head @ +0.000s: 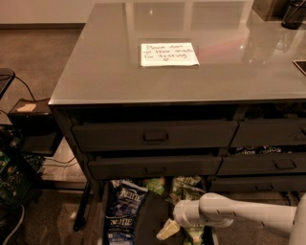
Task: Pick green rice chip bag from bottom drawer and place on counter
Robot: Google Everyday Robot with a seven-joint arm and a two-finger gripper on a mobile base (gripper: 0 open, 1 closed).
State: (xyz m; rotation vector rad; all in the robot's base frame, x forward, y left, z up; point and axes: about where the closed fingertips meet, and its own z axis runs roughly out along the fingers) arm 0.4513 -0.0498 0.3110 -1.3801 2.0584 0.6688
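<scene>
The bottom drawer is pulled open at the lower edge of the view and has a dark floor. A small bright green pouch, maybe the green rice chip bag, lies at its back, half hidden under the drawer above; its logo does not show. Duller green bags lie beside it, and another green bag lies under my arm. A dark blue "Kettle" bag lies at the drawer's left. My white arm reaches in from the right. My gripper hangs low over the drawer floor, in front of the green bags. The grey counter is above.
A white handwritten note lies on the counter, with a dark object at its far right corner. Two shallower drawers sit slightly open above the bottom one. Cables and black boxes stand on the floor to the left.
</scene>
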